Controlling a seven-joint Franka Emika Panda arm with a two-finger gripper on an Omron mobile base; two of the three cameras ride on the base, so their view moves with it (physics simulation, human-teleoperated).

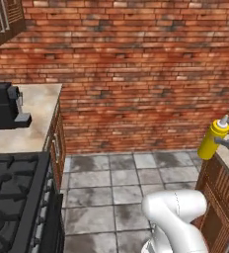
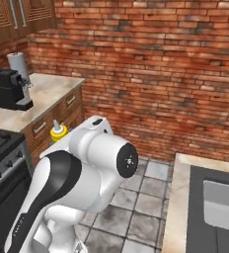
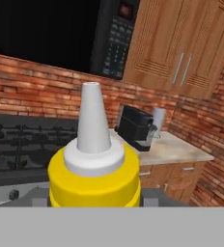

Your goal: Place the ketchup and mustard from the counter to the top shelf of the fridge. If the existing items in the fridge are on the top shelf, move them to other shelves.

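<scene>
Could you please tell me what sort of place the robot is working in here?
A kitchen, by all signs: a black stove beside a stone counter holding a coffee machine, a sink set in another worktop, and wooden cabinets against a brick wall.

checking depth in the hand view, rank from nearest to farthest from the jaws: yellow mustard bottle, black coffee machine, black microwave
1. Yellow squeeze bottle of mustard with pale nozzle: right at the jaws, bottom centre.
2. Black coffee machine: on the beige counter behind the bottle, to the right.
3. Black microwave: high on the wall, above. Its gap to the coffee machine is hard to judge.
</scene>
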